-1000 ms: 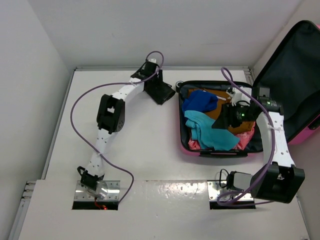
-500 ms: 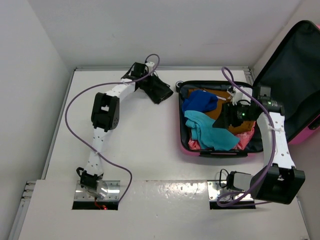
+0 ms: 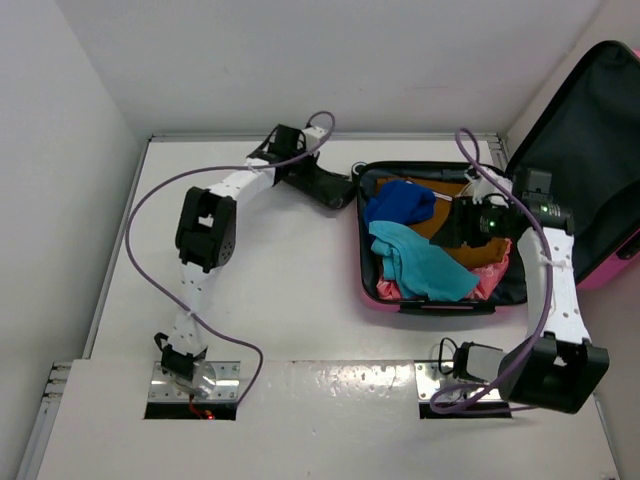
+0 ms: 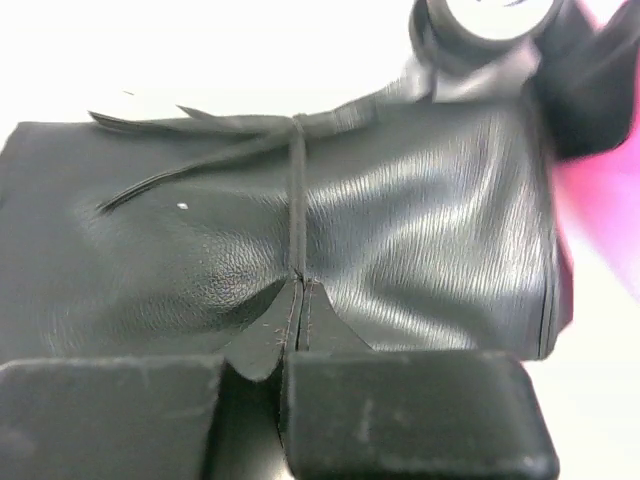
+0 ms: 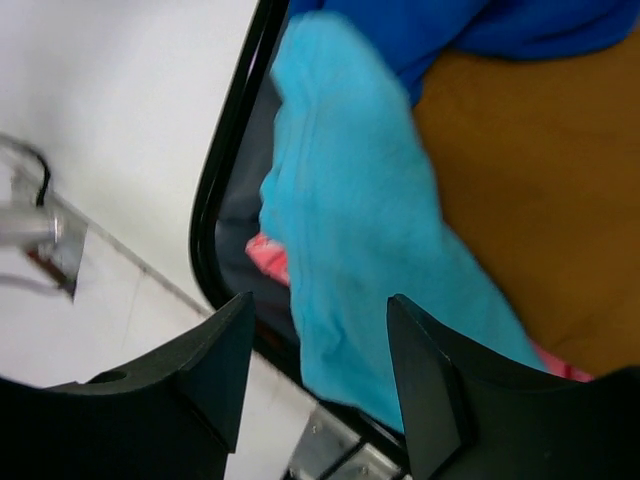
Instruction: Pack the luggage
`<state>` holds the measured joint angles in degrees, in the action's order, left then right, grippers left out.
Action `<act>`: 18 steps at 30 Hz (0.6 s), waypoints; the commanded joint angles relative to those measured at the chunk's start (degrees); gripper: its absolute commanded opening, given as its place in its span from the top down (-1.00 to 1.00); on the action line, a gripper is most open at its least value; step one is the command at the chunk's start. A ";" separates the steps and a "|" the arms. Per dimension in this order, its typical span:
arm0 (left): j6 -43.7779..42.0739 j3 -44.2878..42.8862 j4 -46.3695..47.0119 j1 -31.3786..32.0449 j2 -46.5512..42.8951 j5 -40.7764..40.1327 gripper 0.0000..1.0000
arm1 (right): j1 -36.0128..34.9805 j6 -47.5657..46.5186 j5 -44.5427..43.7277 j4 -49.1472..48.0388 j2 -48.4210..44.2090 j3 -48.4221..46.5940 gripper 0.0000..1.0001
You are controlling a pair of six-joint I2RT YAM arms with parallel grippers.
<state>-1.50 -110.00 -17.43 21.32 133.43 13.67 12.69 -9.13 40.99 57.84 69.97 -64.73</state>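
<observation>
Now your left gripper, wide a second ago, pinches the black leather pouch beside the pink hard-shell suitcase; right gripper stays parted, empty.

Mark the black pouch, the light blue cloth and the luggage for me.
black pouch [image 4: 400,240], left wrist view, middle of its wrinkled face.
light blue cloth [image 3: 425,265], top view, middle of the cloth.
luggage [image 3: 580,140], top view, dark lining of the open lid.

The left gripper has closed its jaws on a black pouch and slid with it closer to the left wall of the luggage. The right gripper has edged toward the luggage's far wall.
</observation>
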 commanded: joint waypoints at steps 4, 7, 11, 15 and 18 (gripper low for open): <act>3.61 -10.06 6.08 -1.90 -11.68 6.63 1.00 | 7.08 15.00 -0.65 -16.44 -8.00 2.76 -0.11; 3.61 -12.08 7.41 -0.40 -13.45 10.31 1.00 | 9.80 18.70 -1.53 -20.47 -9.15 3.56 -0.11; 2.82 -12.09 10.22 4.24 -15.39 21.79 1.00 | 16.13 23.61 -2.67 -24.88 -11.08 4.96 -0.11; -0.08 -10.68 12.33 9.68 -16.62 27.10 1.00 | 21.23 27.84 -2.76 -28.66 -13.28 6.37 -0.11; -4.64 -10.06 12.86 14.60 -16.62 28.42 1.00 | 25.27 29.68 -1.71 -30.77 -14.43 6.63 -0.13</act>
<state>-1.21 -120.40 -8.03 31.46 118.58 35.46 35.51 16.10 38.76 32.93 57.39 -58.06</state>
